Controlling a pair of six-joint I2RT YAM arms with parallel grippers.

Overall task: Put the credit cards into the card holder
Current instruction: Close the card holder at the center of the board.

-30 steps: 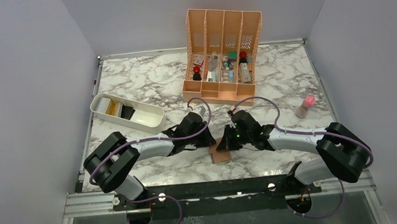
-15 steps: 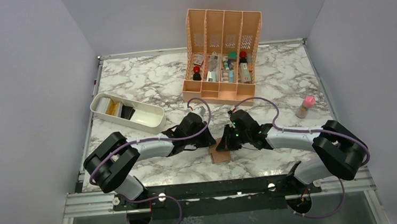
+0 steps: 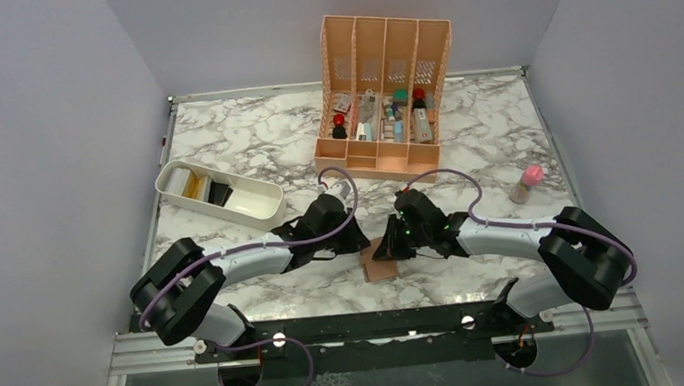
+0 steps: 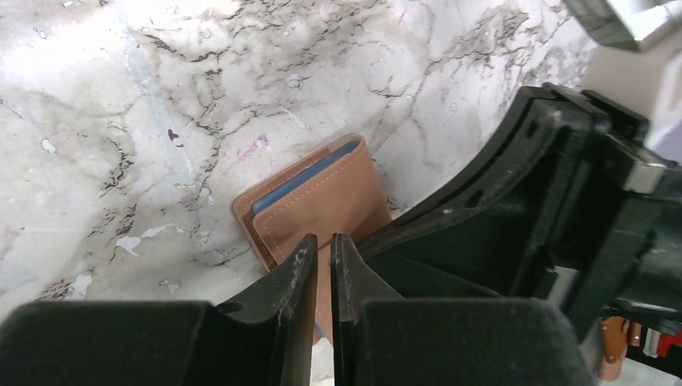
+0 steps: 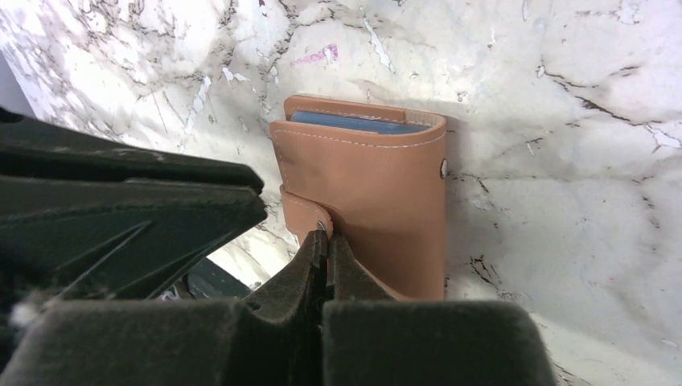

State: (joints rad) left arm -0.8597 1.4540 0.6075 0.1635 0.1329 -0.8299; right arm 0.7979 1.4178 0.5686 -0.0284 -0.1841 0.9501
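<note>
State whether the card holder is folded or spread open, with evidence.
Folded. The card holder has its brown cover over the blue inside, only a blue edge showing. Its snap stud is bare, so apparently unfastened.

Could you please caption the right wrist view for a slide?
Right hand closed at the tab of a folded brown leather card holder on marble tabletop.

The top camera looks down from high behind the near edge; both wrist cameras sit close, sharing the card holder [image 5: 370, 209] at 6 o'clock on the surface [image 3: 251, 136].
</note>
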